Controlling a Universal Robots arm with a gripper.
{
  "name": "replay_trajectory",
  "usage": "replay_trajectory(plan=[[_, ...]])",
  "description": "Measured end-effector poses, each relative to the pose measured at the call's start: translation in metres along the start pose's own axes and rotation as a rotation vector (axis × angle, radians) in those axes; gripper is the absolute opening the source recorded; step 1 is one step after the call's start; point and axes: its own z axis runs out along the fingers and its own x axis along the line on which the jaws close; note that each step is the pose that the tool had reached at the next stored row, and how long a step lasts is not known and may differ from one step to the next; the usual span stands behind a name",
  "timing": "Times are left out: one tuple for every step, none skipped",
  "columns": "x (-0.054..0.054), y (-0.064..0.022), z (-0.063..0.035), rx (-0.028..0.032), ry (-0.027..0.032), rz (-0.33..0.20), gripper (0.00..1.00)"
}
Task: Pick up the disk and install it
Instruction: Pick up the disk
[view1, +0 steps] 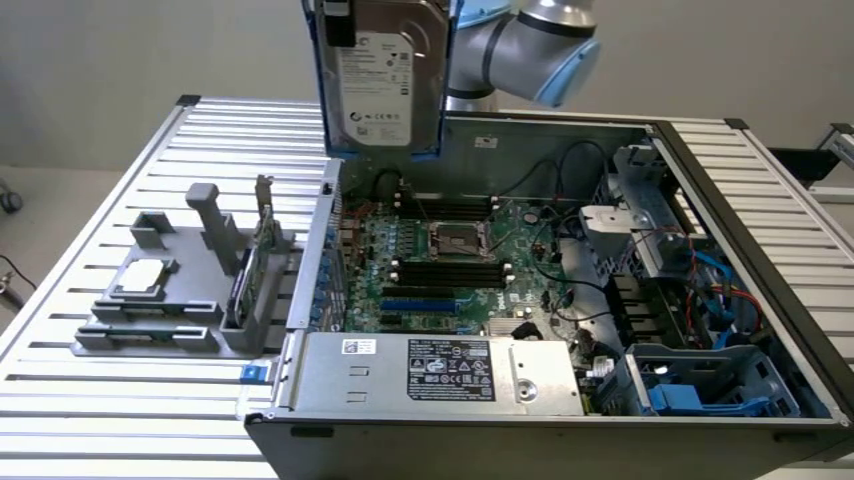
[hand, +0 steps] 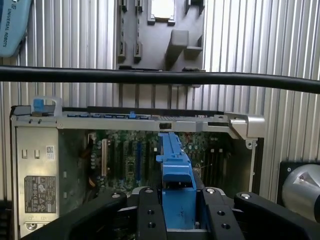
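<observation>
The disk (view1: 383, 82) hangs upright high above the back left corner of the open computer case (view1: 747, 300). Its silver face with the white label is turned toward the exterior camera, and blue carrier rails (view1: 324, 90) run down its sides. In the wrist view my gripper (hand: 176, 202) is shut on the disk (hand: 175, 165), seen edge-on as a blue rail. Black fingers (hand: 150, 212) press it from both sides. Far below it lies the case's motherboard (hand: 130, 155).
A grey fixture (view1: 174, 290) on the slatted table (view1: 80, 400) at the exterior view's left holds a small silver chip (view1: 143, 278) and a green card (view1: 254, 262). A power supply (view1: 441, 372) sits in the case front, a blue drive bay (view1: 694, 385) at front right. A black cable (hand: 160, 76) crosses the wrist view.
</observation>
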Motion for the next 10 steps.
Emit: replay_trajectory(plan=[[0.002, -0.0036, -0.0001, 0.0001, -0.0014, 0.0, 0.33], [0.003, -0.0072, -0.0002, 0.0001, -0.0026, 0.0, 0.33], [0.005, -0.0109, -0.0003, 0.0001, -0.0038, 0.0, 0.33], [0.006, -0.0146, -0.0004, 0.0001, -0.005, 0.0, 0.33], [0.008, -0.018, -0.0005, 0.0002, -0.0062, 0.0, 0.33], [0.01, -0.0214, -0.0006, 0.0002, -0.0073, 0.0, 0.33], [0.011, -0.0249, -0.0007, 0.0002, -0.0083, 0.0, 0.33], [0.013, -0.0286, -0.0008, 0.0003, -0.0095, 0.0, 0.33], [0.014, -0.0317, -0.0009, 0.0003, -0.0106, 0.0, 0.33], [0.016, -0.0349, -0.001, 0.0003, -0.0115, 0.0, 0.33]])
